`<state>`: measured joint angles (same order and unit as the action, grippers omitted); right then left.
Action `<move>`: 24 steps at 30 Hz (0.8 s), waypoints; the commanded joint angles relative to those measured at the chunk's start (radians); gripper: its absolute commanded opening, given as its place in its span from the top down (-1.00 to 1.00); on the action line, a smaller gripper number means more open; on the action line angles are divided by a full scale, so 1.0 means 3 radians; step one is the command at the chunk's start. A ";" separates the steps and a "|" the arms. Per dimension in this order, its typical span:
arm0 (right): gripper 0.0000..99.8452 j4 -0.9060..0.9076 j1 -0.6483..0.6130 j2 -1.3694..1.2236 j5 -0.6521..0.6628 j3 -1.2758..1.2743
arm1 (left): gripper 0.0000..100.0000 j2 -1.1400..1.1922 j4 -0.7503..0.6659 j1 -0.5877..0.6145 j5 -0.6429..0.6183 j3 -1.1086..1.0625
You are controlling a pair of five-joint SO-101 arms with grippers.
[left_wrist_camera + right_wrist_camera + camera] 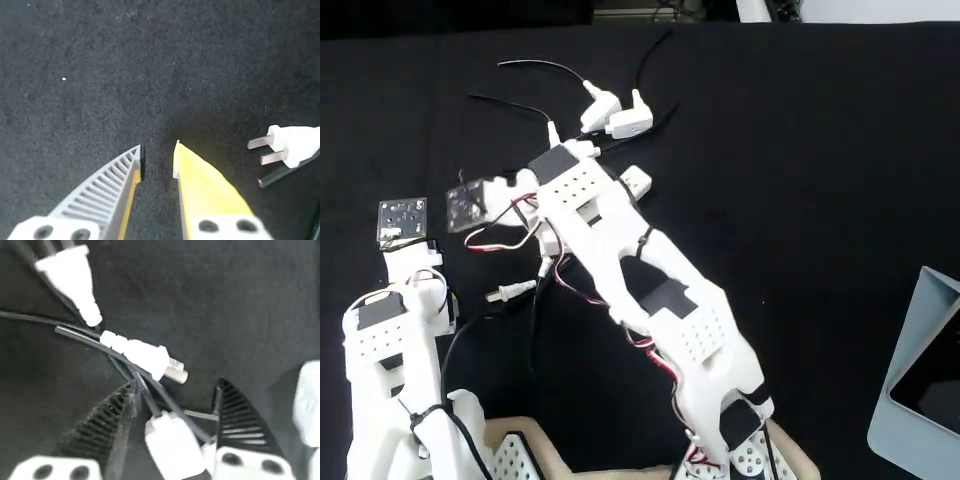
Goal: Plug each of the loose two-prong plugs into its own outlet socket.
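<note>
A socket and a plug by the right fingers (107,420): a white outlet socket between them, spread wide and not clamped; a two-prong plug (142,355) just past the tips. Left fingers (200,185) slightly apart, holding nothing; a second two-prong plug (292,145) lying off beside the yellow finger, on the black table (100,60).
</note>
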<state>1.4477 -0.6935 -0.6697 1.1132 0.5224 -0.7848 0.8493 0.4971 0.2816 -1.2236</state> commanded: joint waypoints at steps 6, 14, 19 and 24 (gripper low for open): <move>0.53 -0.0210 -0.0159 -0.0269 0.0266 0.0171 | 0.76 -0.0056 -0.0056 -0.0013 -0.0015 0.0018; 0.97 -0.0353 -0.0092 -0.0463 0.0266 0.0192 | 0.76 -0.0056 -0.0056 -0.0013 -0.0015 0.0018; 0.98 -0.0148 -0.0005 -0.0304 0.0261 0.0243 | 0.76 -0.0056 -0.0056 -0.0013 -0.0015 0.0018; 0.98 0.0128 0.0148 0.0049 0.0235 0.0217 | 0.76 -0.0051 -0.0056 -0.0013 -0.0015 0.0018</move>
<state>1.4492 -0.6889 -0.7649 1.1807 0.5577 -0.7848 0.8493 0.4971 0.2816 -1.2236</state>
